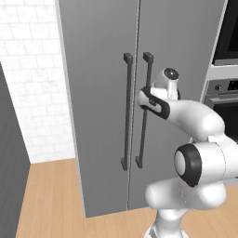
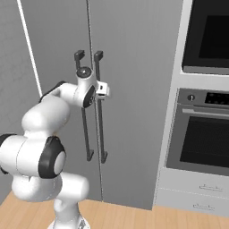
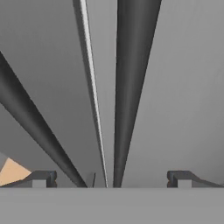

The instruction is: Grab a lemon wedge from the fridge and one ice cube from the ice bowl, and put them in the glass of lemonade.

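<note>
The tall grey fridge (image 1: pixel 100 93) (image 2: pixel 134 67) stands right in front of me with both doors shut. Two long dark bar handles run down the middle seam. My gripper (image 1: pixel 148 94) (image 2: pixel 104 89) is at the upper part of the right-door handle (image 1: pixel 145 121) (image 2: pixel 101 129). In the hand view my gripper (image 3: pixel 111 178) is open, and that handle (image 3: pixel 131 87) runs up between its widely spread fingertips (image 3: pixel 43 178), not clamped. The left-door handle (image 3: pixel 35 127) (image 1: pixel 125 116) lies off to the side. The lemon wedge, ice cube, ice bowl and glass of lemonade are out of view.
A built-in oven stack (image 2: pixel 203 134) (image 1: pixel 225 97) with pale drawers (image 2: pixel 201 197) below it stands right of the fridge. A white tiled wall (image 1: pixel 32 93) and a dark panel (image 1: pixel 9 162) are to the left. Wooden floor (image 1: pixel 51 200) lies in front.
</note>
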